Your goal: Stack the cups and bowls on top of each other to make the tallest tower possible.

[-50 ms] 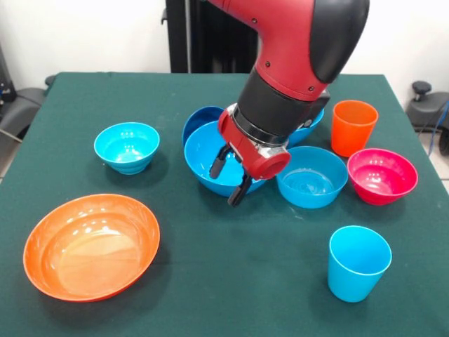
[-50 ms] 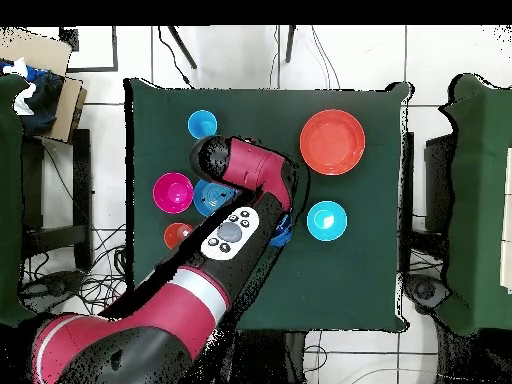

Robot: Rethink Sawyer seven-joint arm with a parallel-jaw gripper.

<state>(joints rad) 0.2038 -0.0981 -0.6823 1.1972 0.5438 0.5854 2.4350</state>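
Observation:
My gripper (image 1: 229, 178) is open over the near rim of a large blue bowl (image 1: 203, 151); one finger (image 1: 218, 163) is inside it and the other is outside its front wall. A dark blue bowl (image 1: 200, 118) leans behind it. To the right sit a light blue bowl (image 1: 312, 179), a magenta bowl (image 1: 382, 175), an orange cup (image 1: 354, 126) and, nearer, a light blue cup (image 1: 358, 262). A cyan bowl (image 1: 127, 146) and a wide orange bowl (image 1: 91, 246) lie to the left. In the overhead view the arm (image 2: 230, 235) hides the gripper.
Another blue bowl (image 1: 309, 130) peeks out behind the arm. From above, the orange bowl (image 2: 332, 142), cyan bowl (image 2: 327, 220), magenta bowl (image 2: 173, 192) and light blue cup (image 2: 202, 125) spread over the green table (image 2: 360, 280). Other green-covered tables stand at both sides.

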